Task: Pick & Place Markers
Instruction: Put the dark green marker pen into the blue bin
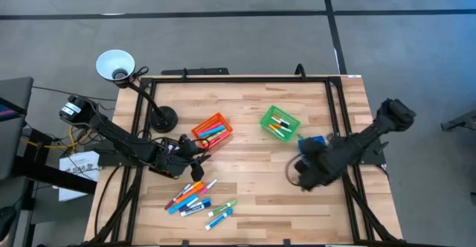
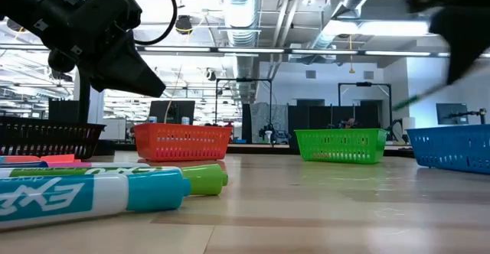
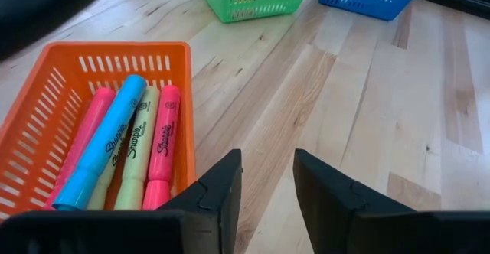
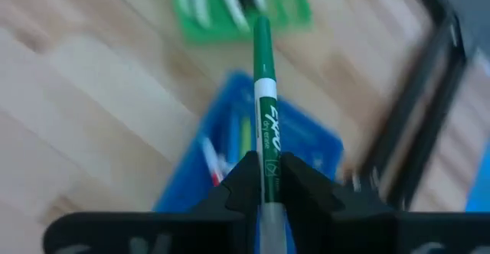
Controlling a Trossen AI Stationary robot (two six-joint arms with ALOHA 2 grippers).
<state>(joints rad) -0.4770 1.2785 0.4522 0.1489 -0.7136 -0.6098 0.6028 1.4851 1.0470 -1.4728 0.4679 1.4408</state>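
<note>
Right gripper (image 4: 266, 179) is clamped narrow on a thin green marker (image 4: 264, 93), which sticks straight out past the fingertips. Just beyond and below that claw is the blue bin (image 4: 253, 162), with a few markers inside, colours blurred. Farther ahead of it is the green bin (image 4: 237, 9), holding several markers, white and orange among them.

Left gripper (image 3: 266, 189) holds nothing, its fingers parted with a moderate gap over bare wooden table (image 3: 367, 109). Right beside one finger sits the orange bin (image 3: 46, 116), holding a blue highlighter (image 3: 107, 143), two pink ones and a pale yellow one, lying side by side.

In the high view, loose markers (image 1: 197, 199) lie in a scattered pile near the left claw, on the table edge side: orange, blue, pink, green, white. A black bin (image 2: 46, 138) shows in the low view, contents hidden
</note>
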